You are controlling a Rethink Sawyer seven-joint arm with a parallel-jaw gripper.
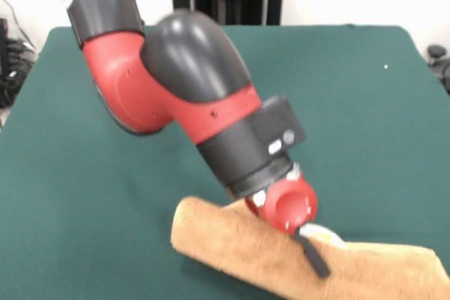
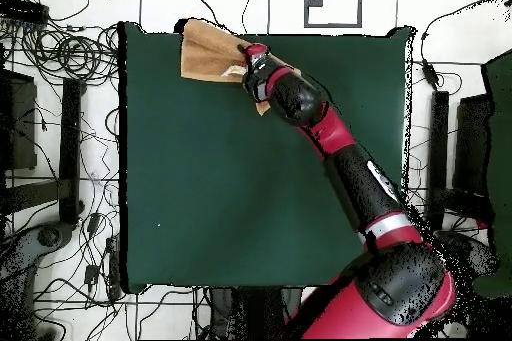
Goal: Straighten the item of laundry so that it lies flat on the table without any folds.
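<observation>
The orange-tan towel point(image 1: 281, 258) lies bunched and folded at the very edge of the green surface point(image 1: 351, 103), the end effector point(image 1: 309, 240) down on it, grip unreadable, so a pull outward would likely drag it off.

Orange-tan terry towel point(image 1: 239, 247) lies bunched and folded at the edge of the dark green felt table point(image 1: 105, 194).
</observation>
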